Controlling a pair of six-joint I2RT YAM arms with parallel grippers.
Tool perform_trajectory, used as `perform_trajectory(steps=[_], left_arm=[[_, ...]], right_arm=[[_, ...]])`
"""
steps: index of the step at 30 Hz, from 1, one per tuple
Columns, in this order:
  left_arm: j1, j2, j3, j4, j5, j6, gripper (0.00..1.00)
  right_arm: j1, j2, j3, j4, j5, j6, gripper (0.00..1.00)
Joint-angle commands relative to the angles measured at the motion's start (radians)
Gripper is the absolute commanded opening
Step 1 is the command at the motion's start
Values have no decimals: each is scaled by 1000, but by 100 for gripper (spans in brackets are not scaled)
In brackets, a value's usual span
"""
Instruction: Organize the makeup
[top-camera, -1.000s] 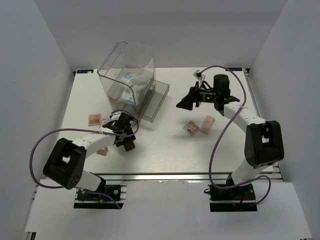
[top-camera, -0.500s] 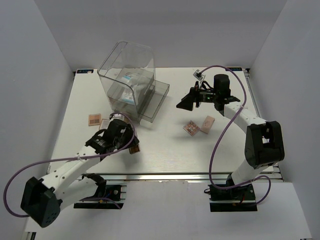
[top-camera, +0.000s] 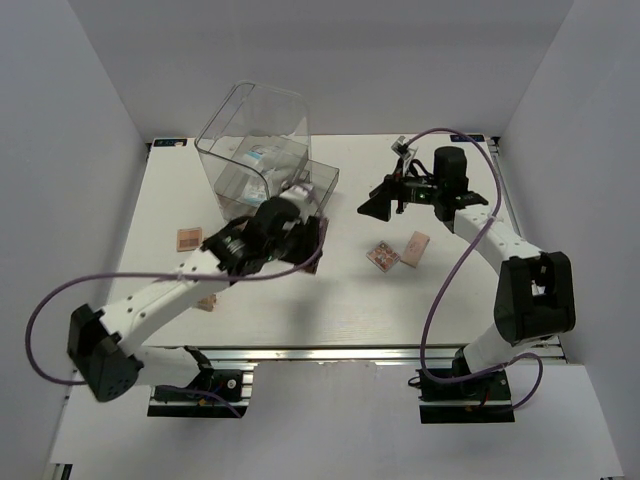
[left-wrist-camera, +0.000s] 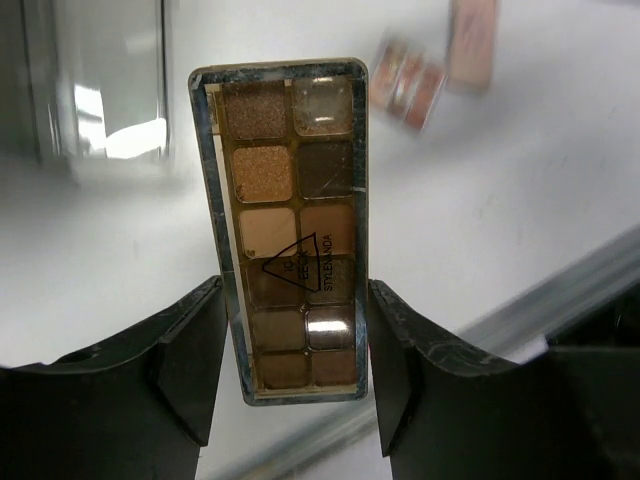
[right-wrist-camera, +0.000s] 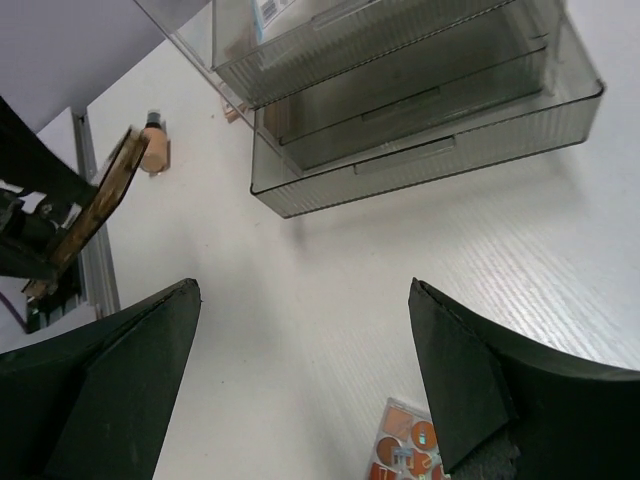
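My left gripper (top-camera: 298, 226) is shut on a long brown eyeshadow palette (left-wrist-camera: 295, 230), gripped by its long sides and held in the air beside the front of the clear box's open drawer (top-camera: 322, 188). The palette also shows edge-on in the right wrist view (right-wrist-camera: 95, 215). My right gripper (top-camera: 376, 206) is open and empty above the table, right of the drawer. A pink round-pan palette (top-camera: 380, 257) and a tan palette (top-camera: 415, 248) lie below it. A white-and-blue packet (top-camera: 258, 160) lies inside the box.
The clear plastic box (top-camera: 250, 125) stands at the back left with its drawers (right-wrist-camera: 430, 130) pulled out. A small palette (top-camera: 188, 239) and a tan bottle (top-camera: 207, 302) lie at the left. The bottle also shows in the right wrist view (right-wrist-camera: 153, 150).
My left arm has swung from the near left of the table up and to the right, carrying the brown palette to the open drawer. The right gripper has barely moved.
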Motion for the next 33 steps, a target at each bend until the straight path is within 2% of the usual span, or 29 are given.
perform_trajectory(steps=[1,3,6,7,14,19,20,23,24,25,28,33], left_arm=[[17,170,255,-31,-66,185,0],[41,315,414,-58,-79,240,0],[67,443,589,-92,-150,312,0],[73,516,631,-104,-173,326,0],[121,779,944,-146,-354,445,0],[158,853,998,-129,-415,472,3],[162,856,989,-121,-423,472,7],[170,868,969,-111,-437,472,40],[172,871,964,-108,-429,472,57],[172,873,961,-105,-423,472,63],[172,879,963,-109,-394,456,72],[172,873,949,-112,-379,449,79]], right_arm=[[-30,-74,-14,-10,31,-45,90],[-47,-85,-25,-15,36,-65,89],[-69,-102,-44,-23,33,-79,90],[-73,-111,-51,-23,33,-79,89],[-93,-140,-103,-1,28,-72,89],[-98,-149,-121,10,30,-79,89],[-98,-151,-123,8,30,-82,89],[-99,-152,-126,-3,33,-100,89],[-99,-152,-126,-6,34,-103,89],[-99,-152,-124,-15,34,-117,89],[-99,-148,-112,-38,47,-155,89],[-99,-148,-75,-101,85,-289,89]])
